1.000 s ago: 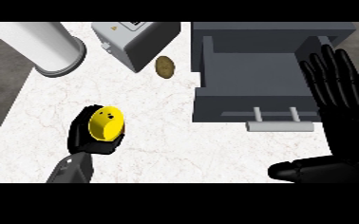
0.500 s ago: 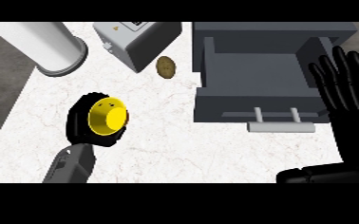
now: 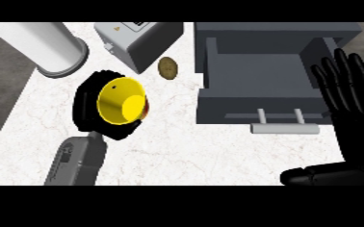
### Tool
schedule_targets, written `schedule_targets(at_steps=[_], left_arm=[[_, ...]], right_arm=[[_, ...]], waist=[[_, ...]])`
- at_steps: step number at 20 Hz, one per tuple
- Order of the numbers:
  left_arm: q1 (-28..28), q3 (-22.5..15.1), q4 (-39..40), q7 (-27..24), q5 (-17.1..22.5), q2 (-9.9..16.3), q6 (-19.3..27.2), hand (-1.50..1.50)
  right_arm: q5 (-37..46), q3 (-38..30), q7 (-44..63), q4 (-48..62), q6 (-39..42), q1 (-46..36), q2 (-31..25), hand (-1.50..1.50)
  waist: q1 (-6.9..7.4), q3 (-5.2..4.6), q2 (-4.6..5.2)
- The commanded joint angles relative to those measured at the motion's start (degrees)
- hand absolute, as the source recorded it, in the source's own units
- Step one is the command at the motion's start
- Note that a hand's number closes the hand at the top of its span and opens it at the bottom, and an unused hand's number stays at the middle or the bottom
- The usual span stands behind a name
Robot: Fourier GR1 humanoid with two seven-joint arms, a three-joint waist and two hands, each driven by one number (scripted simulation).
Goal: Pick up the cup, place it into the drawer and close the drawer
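Note:
A yellow cup [image 3: 122, 101] is held above the white counter, its open mouth turned toward the view. My left hand [image 3: 91, 107] is curled round it from behind and below, left of the view's middle. The grey drawer [image 3: 265, 81] stands pulled open at the upper right, its inside bare and its bar handle [image 3: 281, 127] facing me. My right hand [image 3: 343, 98] rests open at the right edge beside the drawer, fingers straight and pointing up, thumb low at the bottom right.
A white cylinder [image 3: 48, 47] lies at the upper left. A grey toaster-like box [image 3: 136, 41] stands behind the cup. A small brown round object [image 3: 168, 68] lies on the counter between the box and the drawer.
My left hand has lifted the yellow cup up and to the right, toward the drawer, and the cup looks larger. The right hand has shifted slightly toward the right edge.

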Motion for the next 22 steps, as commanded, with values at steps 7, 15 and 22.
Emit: schedule_targets(at_steps=[7, 15, 22], left_arm=[[-14.35, -1.73, -7.21, 16.83, 0.50, 0.32, 9.64, 1.50], [-25.55, -5.57, -3.36, 21.47, -3.31, -1.00, 19.32, 1.50], [-34.57, -6.62, 2.64, 25.59, -3.23, -1.01, 22.42, 1.50]], right_arm=[[0.89, -0.37, 0.74, 1.94, -0.48, -3.79, -0.80, -1.50], [0.75, -0.06, -2.27, 1.33, 0.54, 0.59, 0.40, -1.50], [2.51, -0.06, 1.06, 1.94, -1.86, -2.77, 0.05, -1.50]], waist=[[-0.29, -0.03, 0.17], [-0.64, -0.03, 0.20], [-0.60, -0.04, 0.17]])
